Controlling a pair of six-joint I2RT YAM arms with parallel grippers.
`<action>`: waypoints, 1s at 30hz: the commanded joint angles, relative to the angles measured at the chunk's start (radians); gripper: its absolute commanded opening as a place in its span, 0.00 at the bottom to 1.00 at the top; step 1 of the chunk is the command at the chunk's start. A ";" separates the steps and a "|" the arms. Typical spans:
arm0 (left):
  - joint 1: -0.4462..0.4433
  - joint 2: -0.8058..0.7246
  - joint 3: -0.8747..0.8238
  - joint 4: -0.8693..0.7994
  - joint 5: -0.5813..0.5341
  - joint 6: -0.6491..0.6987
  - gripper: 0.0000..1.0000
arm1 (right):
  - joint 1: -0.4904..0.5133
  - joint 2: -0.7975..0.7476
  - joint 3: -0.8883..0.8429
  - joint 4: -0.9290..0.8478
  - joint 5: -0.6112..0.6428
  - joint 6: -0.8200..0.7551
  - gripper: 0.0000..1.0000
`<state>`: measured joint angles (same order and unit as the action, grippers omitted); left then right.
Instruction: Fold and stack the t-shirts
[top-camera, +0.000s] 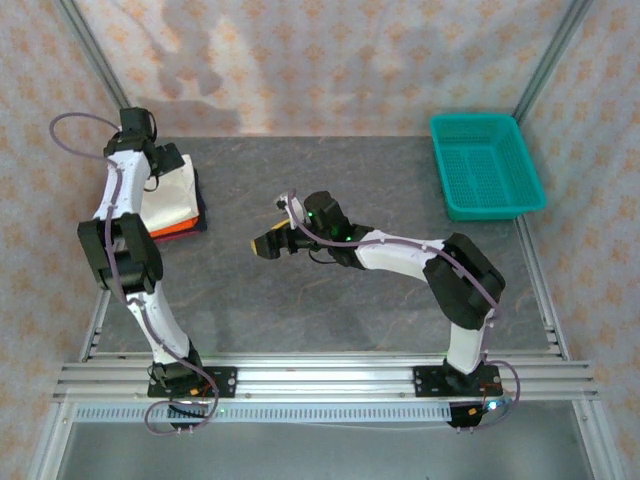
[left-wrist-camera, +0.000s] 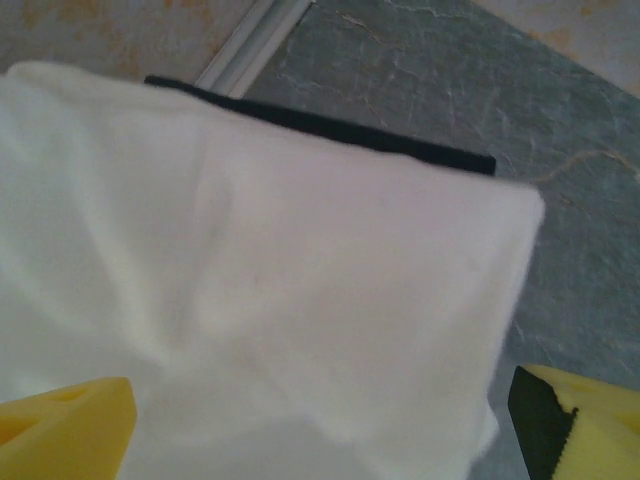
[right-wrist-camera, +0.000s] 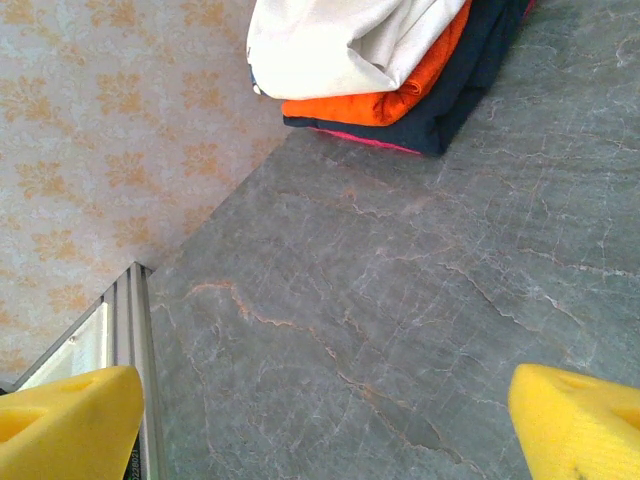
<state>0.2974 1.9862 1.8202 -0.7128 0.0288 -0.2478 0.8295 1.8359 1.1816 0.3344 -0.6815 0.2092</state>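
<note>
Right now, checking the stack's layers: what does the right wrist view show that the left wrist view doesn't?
Right wrist: orange shirt and navy shirt under the white shirt, a pink edge at the bottom. Left wrist: the top layer's upper face close up, a thin dark edge behind it. Both: white shirt on top, grey table, an open tool (left tool, right tool).

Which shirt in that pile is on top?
The white shirt: it lies over the orange one, which rests on the navy one.
</note>
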 joint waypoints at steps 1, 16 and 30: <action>0.009 0.116 0.091 -0.112 0.006 0.040 0.95 | 0.003 -0.007 0.006 0.049 -0.015 0.006 0.94; -0.025 -0.005 0.032 -0.049 0.148 0.070 1.00 | -0.001 -0.049 -0.033 0.042 0.035 -0.010 0.93; -0.288 -0.676 -0.631 0.373 -0.062 0.088 1.00 | -0.233 -0.364 -0.337 0.072 0.357 0.003 0.94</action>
<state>0.0605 1.3689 1.3281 -0.4633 0.0608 -0.1886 0.6407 1.5730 0.9115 0.3649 -0.4774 0.2165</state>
